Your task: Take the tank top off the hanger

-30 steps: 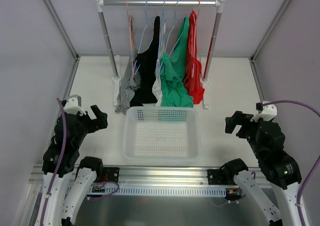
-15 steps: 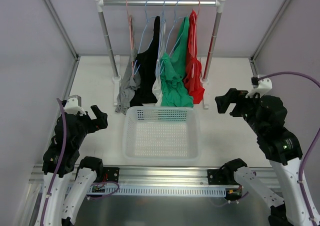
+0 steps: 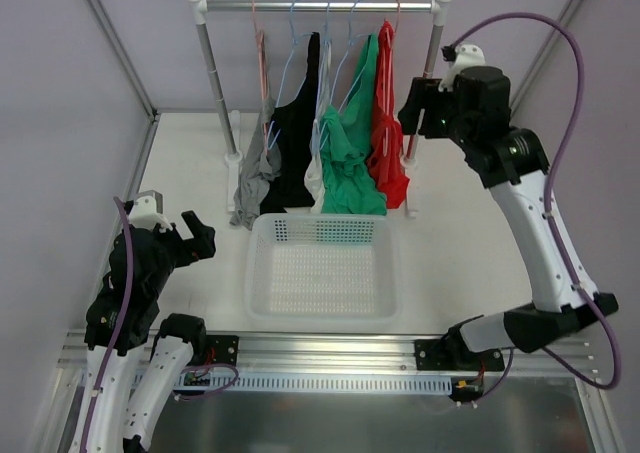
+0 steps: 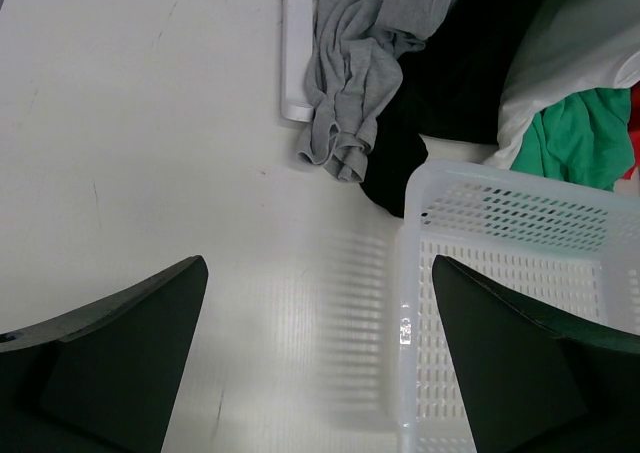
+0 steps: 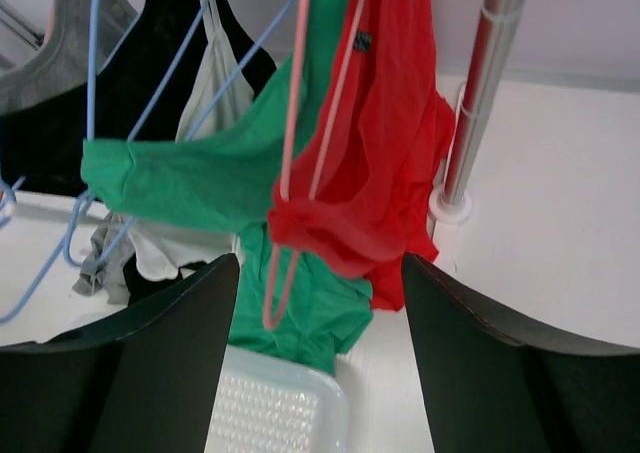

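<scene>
soft cloth tank top (image 5: 385, 143), glossy metal rail (image 3: 320, 6), perforated plastic basket (image 3: 322, 309).

Right hand (image 3: 418, 113) held high, spread; left hand (image 3: 197, 238) low, spread.

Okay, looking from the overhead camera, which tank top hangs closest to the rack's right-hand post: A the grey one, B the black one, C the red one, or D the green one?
C: the red tank top hangs last on the rail, right beside the right post, with the green tank top on its other side.
</scene>
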